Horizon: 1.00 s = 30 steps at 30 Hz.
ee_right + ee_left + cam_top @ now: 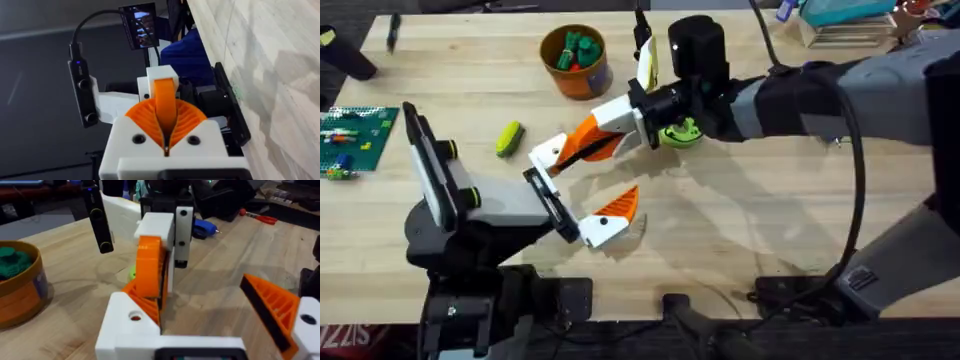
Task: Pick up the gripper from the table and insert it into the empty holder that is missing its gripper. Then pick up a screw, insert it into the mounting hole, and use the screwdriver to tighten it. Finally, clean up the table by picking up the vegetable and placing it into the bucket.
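The right gripper (166,145) has its jaws pinched tight on the gripper (165,107), that little orange wedge-shaped fingertip, with the ribbed orange pads fanning out either side of it. In the overhead view it's held right up against the upper finger of the left gripper (588,190), at the holder (548,152), a white angular plastic block with a dark dot; from the left wrist the right gripper's own orange finger (150,267) stands upright, touching the orange ribbed wedge it holds at that finger.

The left gripper's jaws are spread wide with nothing between them. Its lower finger (610,218) has an orange ribbed pad on a white base.

The vegetable (509,138), a small smooth yellow-green oblong, lies on the pale wood-grain surface (740,220) to the left of the grippers. The round orange bucket (576,60) sits farther back with green and red pieces at its rim. A bit of the bright blue screwdriver (205,228) peeks out behind the right gripper in the left wrist view.
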Tool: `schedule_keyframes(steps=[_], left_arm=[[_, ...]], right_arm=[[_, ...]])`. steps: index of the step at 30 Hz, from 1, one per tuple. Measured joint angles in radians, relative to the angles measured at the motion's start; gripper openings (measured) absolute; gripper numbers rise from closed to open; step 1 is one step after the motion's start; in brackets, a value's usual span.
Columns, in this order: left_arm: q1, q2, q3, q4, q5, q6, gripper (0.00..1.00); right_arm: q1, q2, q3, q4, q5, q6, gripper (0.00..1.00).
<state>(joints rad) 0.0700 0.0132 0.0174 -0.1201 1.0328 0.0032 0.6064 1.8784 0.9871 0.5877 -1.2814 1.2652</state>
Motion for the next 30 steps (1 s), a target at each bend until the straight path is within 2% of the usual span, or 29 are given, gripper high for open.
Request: schedule_keyframes(steps=[3,8,13,19,23,24,26,29,30], left_arm=[[0.0,0.0,0.0,0.0,0.001,0.0,0.986],[0.0,0.0,0.0,0.001,0.002,0.009,0.986],[0.0,0.0,0.0,0.0,0.011,0.025,0.985],[-0.002,-0.002,0.0,-0.003,0.047,0.045,0.985],[-0.015,-0.002,0.0,-0.008,0.089,0.05,0.986],[-0.015,-0.002,0.0,-0.009,0.096,0.051,0.986],[-0.015,-0.002,0.0,-0.01,0.102,0.053,0.986],[-0.015,-0.002,0.0,-0.011,0.106,0.053,0.986],[-0.015,-0.002,0.0,-0.011,0.107,0.053,0.986]], right_arm=[[0.0,0.0,0.0,0.0,-0.003,0.0,0.032],[0.0,0.0,0.0,-0.007,-0.003,0.004,0.137],[0.0,0.0,0.0,-0.012,-0.002,0.007,0.193],[-0.013,0.001,-0.001,-0.018,0.007,0.011,0.39],[-0.043,0.001,-0.001,-0.016,0.002,0.013,0.461],[-0.052,0.001,-0.001,-0.017,-0.001,0.016,0.556],[-0.071,0.0,-0.001,-0.015,-0.009,0.014,0.819],[-0.106,0.001,-0.001,-0.016,-0.022,0.008,0.97],[-0.12,0.0,-0.001,-0.016,-0.026,-0.003,0.986]])
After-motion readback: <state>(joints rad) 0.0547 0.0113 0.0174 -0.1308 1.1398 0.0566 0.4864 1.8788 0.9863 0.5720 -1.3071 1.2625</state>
